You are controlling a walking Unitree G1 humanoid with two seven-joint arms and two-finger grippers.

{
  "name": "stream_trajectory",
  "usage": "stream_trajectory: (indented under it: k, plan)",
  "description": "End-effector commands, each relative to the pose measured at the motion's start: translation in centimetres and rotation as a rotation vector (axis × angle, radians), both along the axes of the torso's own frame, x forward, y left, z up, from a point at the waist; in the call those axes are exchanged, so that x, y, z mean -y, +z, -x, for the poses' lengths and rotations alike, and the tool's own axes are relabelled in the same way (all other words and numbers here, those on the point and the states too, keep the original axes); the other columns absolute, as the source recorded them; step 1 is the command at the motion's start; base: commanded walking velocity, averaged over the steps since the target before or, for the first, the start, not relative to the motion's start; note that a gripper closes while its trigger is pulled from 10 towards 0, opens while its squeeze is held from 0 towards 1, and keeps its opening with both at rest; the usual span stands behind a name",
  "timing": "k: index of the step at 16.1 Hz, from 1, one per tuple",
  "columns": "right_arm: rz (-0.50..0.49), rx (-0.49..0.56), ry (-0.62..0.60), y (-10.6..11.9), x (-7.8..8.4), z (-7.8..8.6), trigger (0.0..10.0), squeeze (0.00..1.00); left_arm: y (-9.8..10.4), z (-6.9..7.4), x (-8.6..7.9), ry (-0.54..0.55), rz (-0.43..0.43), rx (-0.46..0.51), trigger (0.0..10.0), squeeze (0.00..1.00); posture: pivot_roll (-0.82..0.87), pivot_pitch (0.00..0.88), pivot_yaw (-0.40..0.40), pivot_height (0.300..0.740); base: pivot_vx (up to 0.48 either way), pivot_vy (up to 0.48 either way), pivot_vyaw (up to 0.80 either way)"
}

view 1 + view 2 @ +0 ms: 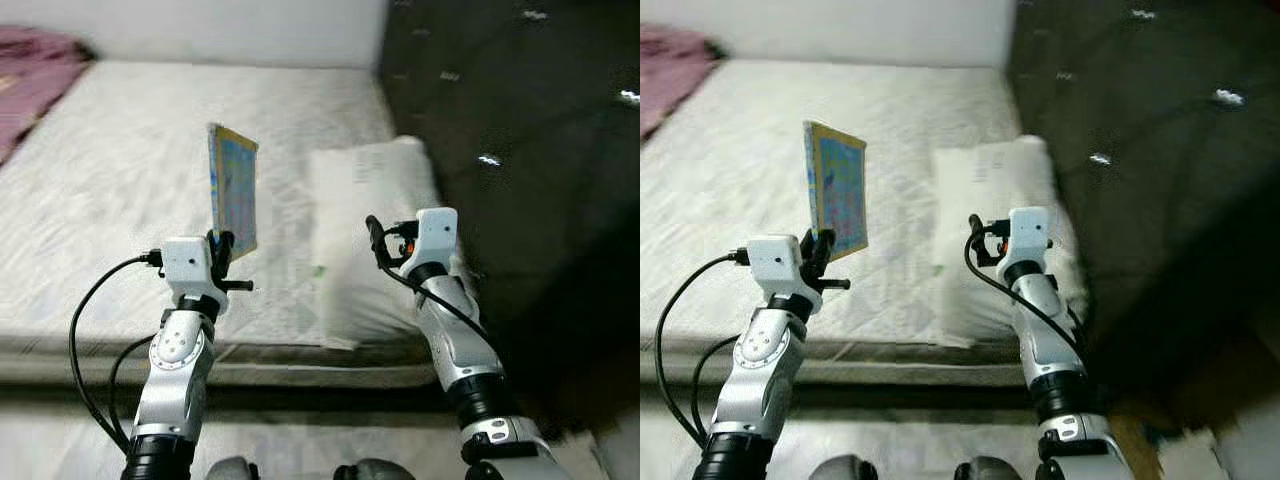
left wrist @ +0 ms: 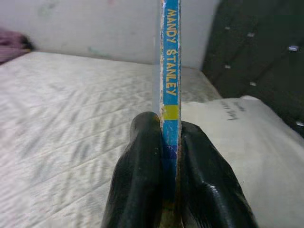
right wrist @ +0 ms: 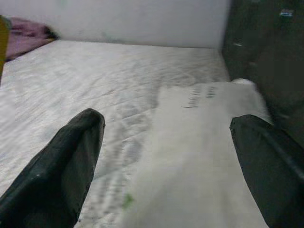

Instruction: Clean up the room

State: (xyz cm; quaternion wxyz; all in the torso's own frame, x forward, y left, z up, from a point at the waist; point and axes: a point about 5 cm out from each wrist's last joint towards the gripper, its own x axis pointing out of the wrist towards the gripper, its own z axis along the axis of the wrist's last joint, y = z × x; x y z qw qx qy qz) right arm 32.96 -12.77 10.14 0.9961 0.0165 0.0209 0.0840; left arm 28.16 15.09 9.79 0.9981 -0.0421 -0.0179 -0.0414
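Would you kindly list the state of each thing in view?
Book: upright, held above the bed.
Left gripper: shut on the book.
Right gripper: open, holding nothing, over the pillow.
Pillow: lying flat on the mattress.
Mattress: bare.

Ahead of the left gripper (image 1: 222, 245), which pinched a thin book (image 1: 233, 187) upright, the white mattress (image 1: 120, 180) lay bare and flat, open room to pass or set down. To its right the pillow (image 1: 365, 240) rose as a soft hump under the wide-spread right gripper (image 3: 166, 161). Beyond that gripper's right side the dark tufted headboard (image 1: 510, 130) walled off the way. A purple blanket (image 1: 35, 75) bunched far off to the left.
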Motion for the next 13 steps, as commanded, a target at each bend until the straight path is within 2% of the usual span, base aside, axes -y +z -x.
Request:
stream_trajectory:
  k: [1, 8, 13]
  plan:
    - [0.006, 0.013, 0.005, 0.37, -0.13, -0.19, 10.0, 0.0, 1.26, -0.05, -0.09, -0.007, 0.006, 0.07, 10.0, 0.0, -0.1, 0.002, -0.001, 0.74, 0.382, 0.0, 0.0]
    - [0.006, 0.012, 0.003, 0.34, -0.14, -0.2, 10.0, 0.0, 1.2, -0.12, -0.02, -0.01, 0.015, 0.064, 10.0, 0.0, -0.11, 0.002, 0.001, 0.74, 0.374, 0.0, 0.0]
    - [0.008, 0.01, -0.003, 0.27, 0.11, -0.19, 10.0, 0.0, 0.85, -0.2, 0.1, 0.009, 0.034, 0.037, 10.0, 0.0, -0.11, 0.005, 0.001, 0.74, 0.0, 0.0, 0.0]
